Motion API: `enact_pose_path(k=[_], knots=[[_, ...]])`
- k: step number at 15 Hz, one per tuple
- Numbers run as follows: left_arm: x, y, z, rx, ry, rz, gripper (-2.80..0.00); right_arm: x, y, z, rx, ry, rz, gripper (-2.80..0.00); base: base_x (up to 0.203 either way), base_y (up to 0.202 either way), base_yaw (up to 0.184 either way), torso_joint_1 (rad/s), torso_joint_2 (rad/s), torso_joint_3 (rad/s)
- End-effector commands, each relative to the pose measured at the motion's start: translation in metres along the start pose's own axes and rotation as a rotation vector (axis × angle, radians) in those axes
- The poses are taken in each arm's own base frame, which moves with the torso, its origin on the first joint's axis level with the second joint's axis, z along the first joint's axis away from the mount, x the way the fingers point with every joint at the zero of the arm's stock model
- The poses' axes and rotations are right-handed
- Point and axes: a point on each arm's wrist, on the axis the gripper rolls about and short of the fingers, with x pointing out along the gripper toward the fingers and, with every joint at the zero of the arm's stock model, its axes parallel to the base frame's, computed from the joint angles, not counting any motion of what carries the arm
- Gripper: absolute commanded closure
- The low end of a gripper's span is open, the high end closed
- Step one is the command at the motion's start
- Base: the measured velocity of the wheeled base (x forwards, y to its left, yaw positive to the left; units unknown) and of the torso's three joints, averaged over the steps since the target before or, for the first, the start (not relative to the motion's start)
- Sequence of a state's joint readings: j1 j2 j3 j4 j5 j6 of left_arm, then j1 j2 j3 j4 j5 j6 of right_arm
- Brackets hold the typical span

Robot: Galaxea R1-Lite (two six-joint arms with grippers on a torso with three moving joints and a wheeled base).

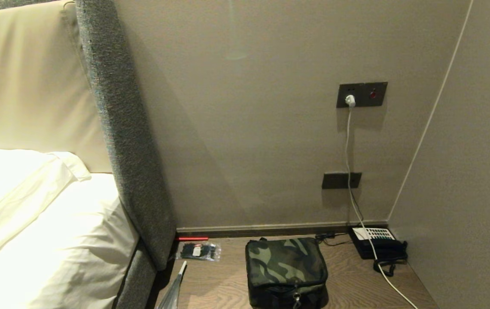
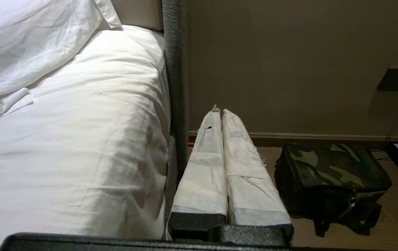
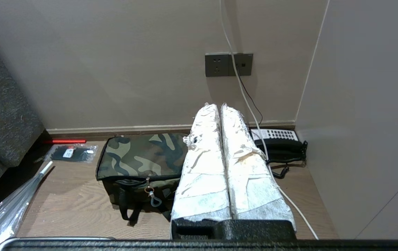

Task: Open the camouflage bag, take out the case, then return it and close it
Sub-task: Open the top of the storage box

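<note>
The right hand (image 3: 221, 106), two long fingers wrapped in white tape, is pressed together with nothing between them, and hangs in the air short of the boxy green-and-dark camouflage fabric bag (image 3: 143, 155), which sits just to one side of its tips in the right wrist view. The left hand (image 2: 221, 112), taped the same way, is likewise pressed together and empty, hanging beside the grey upholstered bed frame (image 2: 175, 69), with the bag off to its side and well apart from it. Neither hand shows in the head view. The bag (image 1: 285, 268) stands upright on the wooden surface (image 1: 348, 279), closed, its zipper running round the upper edge and a small metal pull with a ring (image 3: 152, 197) dangling at the middle of the near face; black straps hang below it. It looks soft and likely to sag or slide when tugged, so one hand probably needs to steady the fabric while the other works the pull, the only small stiff thing on offer. The case is not visible; presumably it is inside, giving the bag its squared shape and some weight. Beyond the bag, toward the bed frame, lie a small clear packet of black items (image 1: 198, 251) and a thin red stick (image 1: 192, 238); on its other side, against the wall, sit a black telephone with a white keypad (image 1: 375, 242) and a white cable (image 1: 350, 171).
</note>
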State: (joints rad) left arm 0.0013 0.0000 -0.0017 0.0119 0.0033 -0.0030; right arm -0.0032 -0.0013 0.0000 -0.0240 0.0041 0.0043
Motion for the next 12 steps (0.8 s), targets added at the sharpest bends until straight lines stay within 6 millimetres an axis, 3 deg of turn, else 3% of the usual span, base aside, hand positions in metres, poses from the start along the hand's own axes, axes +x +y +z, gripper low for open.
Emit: enact_pose_path(k=[1, 5, 12], knots=[[0.0001, 0.0000, -0.0004, -0.004, 0.002, 0.002, 0.00, 0.0000, 0.0000, -0.0041, 0.000, 0.001, 0.001, 0.00, 0.000, 0.000, 0.000, 0.000, 0.00, 0.000], [0.0000, 0.0000, 0.0001, 0.003, -0.001, 0.002, 0.00, 0.0001, 0.0000, -0.0042, 0.000, 0.001, 0.001, 0.00, 0.000, 0.000, 0.000, 0.000, 0.00, -0.012], [0.0000, 0.0000, 0.0001, -0.002, -0.001, 0.002, 0.00, 0.0001, 0.0000, -0.0042, 0.000, 0.001, 0.001, 0.00, 0.000, 0.000, 0.000, 0.003, 0.00, -0.191]])
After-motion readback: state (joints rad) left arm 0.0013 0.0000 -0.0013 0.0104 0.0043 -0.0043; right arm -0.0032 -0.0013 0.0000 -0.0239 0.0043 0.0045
